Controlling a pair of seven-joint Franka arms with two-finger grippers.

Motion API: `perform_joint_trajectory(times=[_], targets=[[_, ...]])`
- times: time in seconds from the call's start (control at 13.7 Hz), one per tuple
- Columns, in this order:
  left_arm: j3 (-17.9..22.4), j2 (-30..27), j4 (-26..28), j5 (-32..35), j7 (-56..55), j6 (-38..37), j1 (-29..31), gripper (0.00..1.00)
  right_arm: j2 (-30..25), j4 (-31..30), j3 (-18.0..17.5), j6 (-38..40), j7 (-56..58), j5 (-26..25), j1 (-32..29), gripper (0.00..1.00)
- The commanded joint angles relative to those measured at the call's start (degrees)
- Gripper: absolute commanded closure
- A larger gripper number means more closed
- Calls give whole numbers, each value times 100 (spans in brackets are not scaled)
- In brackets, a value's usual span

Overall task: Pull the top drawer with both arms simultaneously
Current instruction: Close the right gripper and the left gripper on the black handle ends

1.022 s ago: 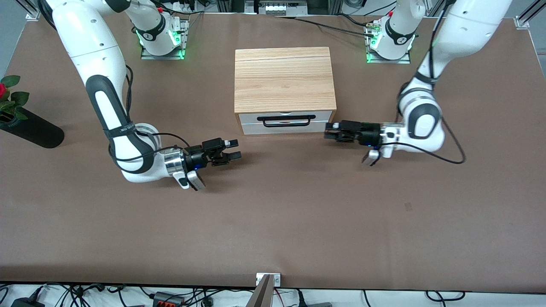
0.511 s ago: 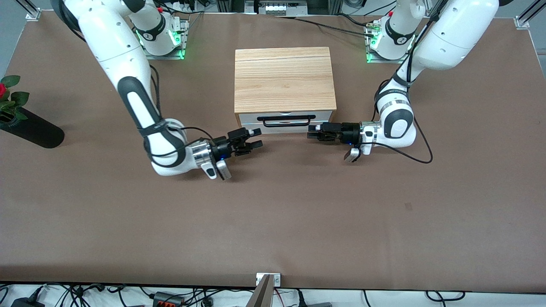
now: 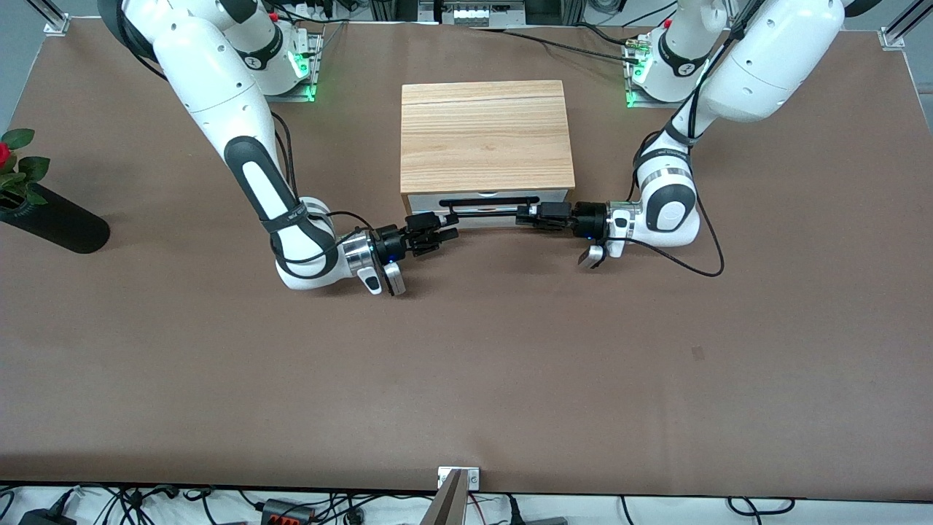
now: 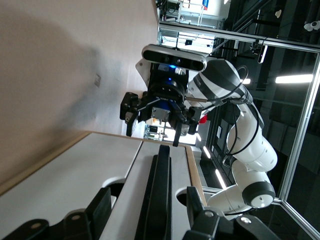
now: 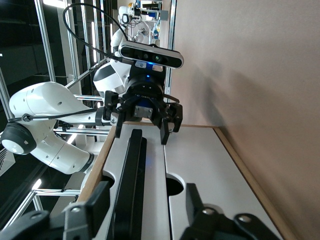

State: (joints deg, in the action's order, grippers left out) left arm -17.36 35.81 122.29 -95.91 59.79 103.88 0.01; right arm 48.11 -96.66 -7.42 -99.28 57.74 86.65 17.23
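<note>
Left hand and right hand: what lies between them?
Only the top drawer's black bar handle spans from left hand to right hand, per wrist views.

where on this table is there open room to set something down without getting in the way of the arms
The broad brown table between the drawer front and the front camera's edge is bare. Bare strips also flank the wooden box. It is crowded in front of the top drawer: the right hand and left hand, both open, straddle its black handle.

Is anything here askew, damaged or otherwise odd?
Nothing stands out. The top drawer sits flush and square in the wooden box. The left gripper and right gripper, both open, straddle the ends of its black handle.
</note>
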Motion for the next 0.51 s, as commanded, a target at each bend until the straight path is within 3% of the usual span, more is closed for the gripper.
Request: perform_joint_trajectory(times=[0.0, 0.29, 0.44], targets=[[-92, -118, 198, -173, 173, -131, 157, 45, -179, -187, -14, 119, 54, 124, -18, 40], [-92, -118, 268, -173, 155, -236, 157, 51, -310, -204, -14, 155, -297, 124, 8, 41], [-92, -118, 321, -173, 155, -280, 157, 57, -319, -265, -14, 146, -307, 124, 25, 53]])
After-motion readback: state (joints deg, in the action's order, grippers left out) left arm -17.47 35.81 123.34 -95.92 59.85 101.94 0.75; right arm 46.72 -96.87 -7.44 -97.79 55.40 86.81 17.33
